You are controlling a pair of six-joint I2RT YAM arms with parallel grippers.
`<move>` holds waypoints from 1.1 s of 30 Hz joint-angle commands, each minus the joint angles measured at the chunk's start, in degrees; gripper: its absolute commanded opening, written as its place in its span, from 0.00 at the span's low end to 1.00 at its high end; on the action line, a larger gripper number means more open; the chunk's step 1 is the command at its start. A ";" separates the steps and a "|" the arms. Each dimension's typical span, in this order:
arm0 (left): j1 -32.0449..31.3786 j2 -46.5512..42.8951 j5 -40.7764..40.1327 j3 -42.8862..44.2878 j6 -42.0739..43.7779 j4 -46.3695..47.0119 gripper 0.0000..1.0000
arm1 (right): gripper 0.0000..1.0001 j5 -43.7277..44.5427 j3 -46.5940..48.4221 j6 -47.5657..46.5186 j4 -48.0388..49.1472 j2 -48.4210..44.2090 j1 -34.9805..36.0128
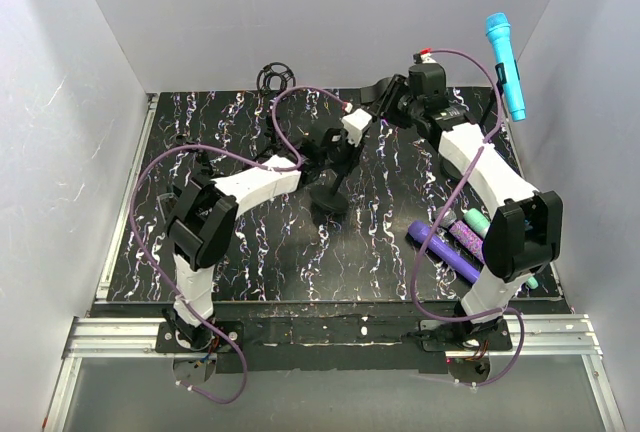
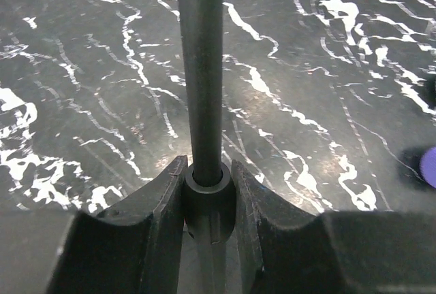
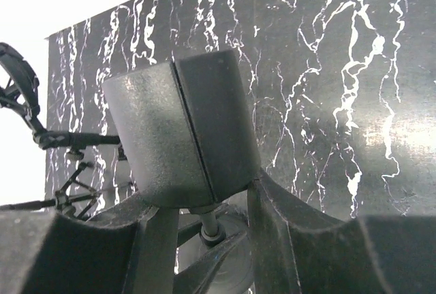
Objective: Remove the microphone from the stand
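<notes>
A black stand rises from its round base [image 1: 330, 198] in the middle of the table. My left gripper [image 1: 338, 148] is shut on the stand's pole. In the left wrist view its fingers [image 2: 163, 199] press both sides of the collar [image 2: 208, 185] around the pole [image 2: 199, 69]. At the stand's top sits a dark grey cylindrical microphone [image 3: 180, 127] clip, slanted [image 1: 386, 92]. My right gripper [image 1: 396, 98] reaches it from the right and is shut on its lower part [image 3: 201, 192]. A bolt [image 3: 208, 224] shows under the cylinder.
A blue microphone [image 1: 505, 64] stands up against the right wall at the back. Purple [image 1: 447, 245] and green [image 1: 476, 220] microphones lie by the right arm's base. A black wire mount [image 1: 275, 77] sits at the back edge. White walls enclose the marbled black table [image 1: 250, 242].
</notes>
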 commanded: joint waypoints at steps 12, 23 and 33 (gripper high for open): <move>13.85 4.06 51.19 7.21 -5.61 -5.68 0.63 | 0.01 -25.18 -9.85 -10.44 17.41 0.21 -1.20; 12.81 7.24 52.55 11.44 6.43 -15.27 0.39 | 0.01 -28.92 -10.21 -9.84 20.08 0.22 -1.64; 6.32 -1.98 13.62 5.81 -2.97 1.41 0.00 | 0.01 -1.54 -0.90 0.43 -0.98 -1.10 -0.33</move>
